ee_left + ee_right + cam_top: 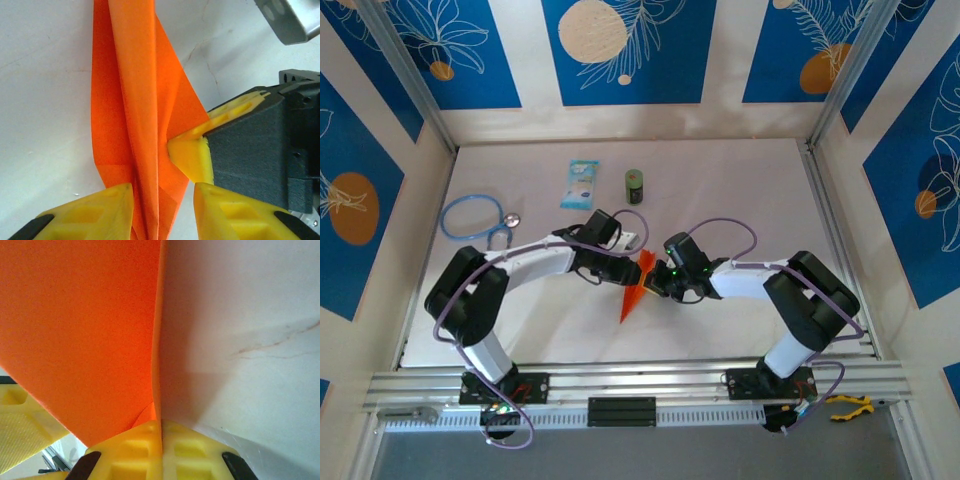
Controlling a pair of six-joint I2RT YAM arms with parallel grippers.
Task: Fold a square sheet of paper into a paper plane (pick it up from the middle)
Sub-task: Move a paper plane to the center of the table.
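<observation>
Right gripper (161, 434), jaws clamped on the orange paper plane (634, 296) near the middle of the table (750, 190), toward its near edge; left gripper (164, 200) jaws apart, straddling the raised centre fold.

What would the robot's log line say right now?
paper plane: folded, pointed | left gripper: open, fingers either side of centre fold | right gripper: shut on its side flap

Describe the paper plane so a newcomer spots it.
Start at the white table, near its middle, in front of the green can. The paper plane is a slim dart pointing toward the near edge, the only bright orange thing among blue and green neighbours.
</observation>
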